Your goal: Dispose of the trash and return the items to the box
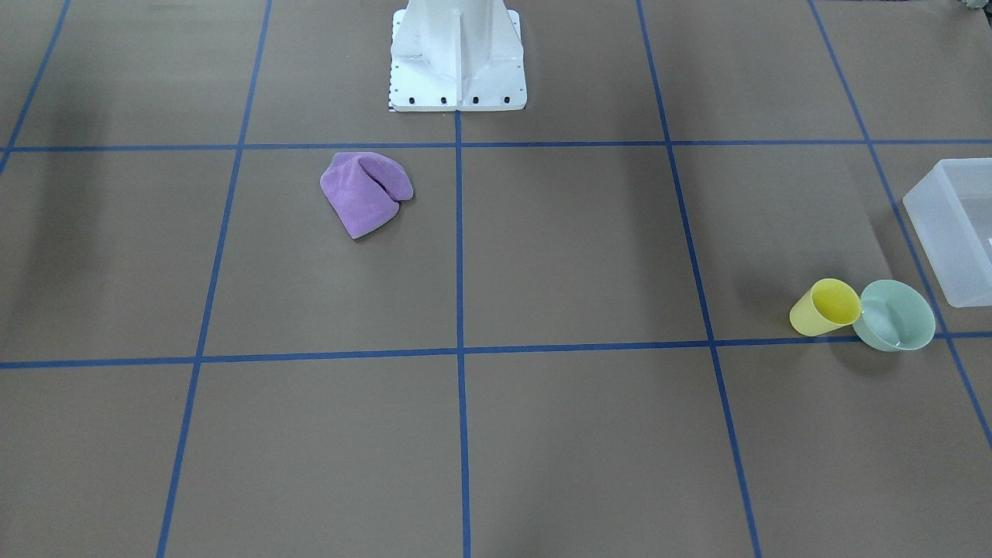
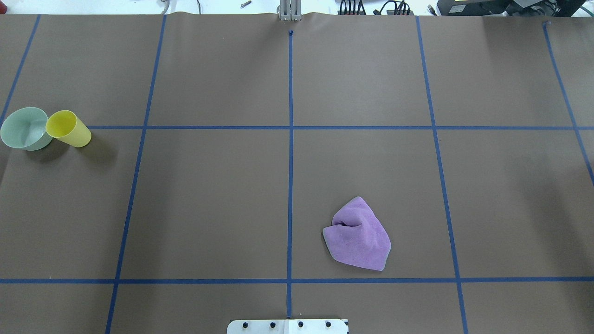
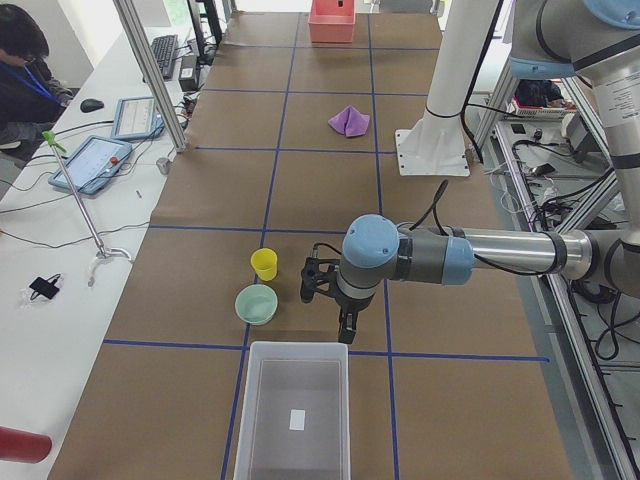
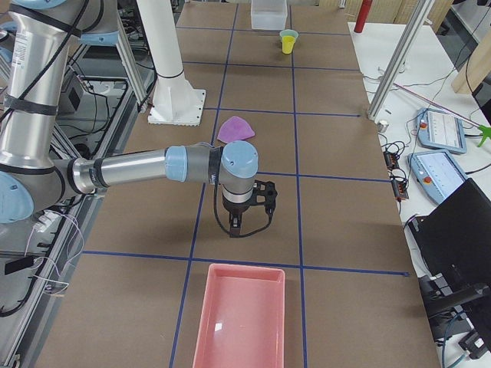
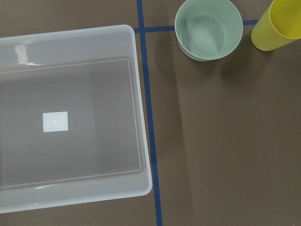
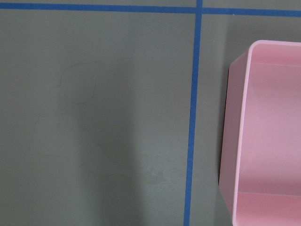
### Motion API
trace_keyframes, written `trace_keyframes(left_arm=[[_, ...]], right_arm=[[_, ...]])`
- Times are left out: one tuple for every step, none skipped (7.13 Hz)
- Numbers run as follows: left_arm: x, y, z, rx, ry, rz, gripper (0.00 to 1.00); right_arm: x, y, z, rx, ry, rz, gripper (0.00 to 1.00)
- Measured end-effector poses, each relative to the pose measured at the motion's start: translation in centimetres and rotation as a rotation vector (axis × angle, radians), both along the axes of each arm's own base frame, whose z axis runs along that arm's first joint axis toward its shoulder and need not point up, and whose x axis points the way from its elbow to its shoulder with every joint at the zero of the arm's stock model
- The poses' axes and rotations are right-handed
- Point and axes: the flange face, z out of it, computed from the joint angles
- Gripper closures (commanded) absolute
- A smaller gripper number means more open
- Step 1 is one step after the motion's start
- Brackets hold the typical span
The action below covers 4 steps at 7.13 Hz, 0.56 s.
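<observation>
ok so where things stand: the bowl (image 5: pixel 209 29) sits at the top of the left wrist view, just right of the blue tape line. the box (image 5: pixel 94 155) fills the left side of that view, empty. the cup (image 5: pixel 277 23) is in the top right corner, just beside the bowl. can't tell if they actually touch, since the front view makes them look pressed together and the wrist view shows a sliver of gap.

left gripper (image 3: pixel 330 300) hangs above the table between the bowl and the box's near corner. right gripper (image 4: pixel 244 218) hangs near the pink bin (image 6: pixel 235 141), at the far end from the bowl. both only show up in the side views, and both are spread wide open. nothing seems to be held.

what i'd worry about:
- a finger dropping on the cup side of the bowl's rim probably knocks the cup over and sends it rolling. going for the side away from the cup looks safer.
- the bowl wall looks thin and smooth, so a shallow pinch could slip on the lift.
- two bins on the table, so it's easy to drop something in the wrong one.
- the cloth (image 2: pixel 357 234) lies low and right of centre in the overhead view, well apart from the box. it's floppy and could snag on the box rim.
</observation>
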Motion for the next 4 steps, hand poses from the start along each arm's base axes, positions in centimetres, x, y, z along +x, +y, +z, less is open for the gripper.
trace_keyframes(left_arm=[[-0.01, 0.09, 0.00, -0.002, -0.002, 0.000, 0.01], [-0.02, 0.19, -0.11, -0.001, -0.004, 0.000, 0.01], [-0.04, 0.16, -0.31, 0.002, -0.005, -0.001, 0.01], [-0.04, 0.06, -0.64, 0.010, -0.004, -0.001, 0.01]], right_arm=[[0.00, 0.02, 0.02, 0.000, 0.000, -0.001, 0.00], [0.01, 0.02, 0.02, 0.001, 0.001, -0.001, 0.00], [0.03, -0.08, -0.06, 0.005, 0.005, -0.002, 0.00], [0.09, -0.25, -0.24, 0.011, 0.014, -0.002, 0.00]])
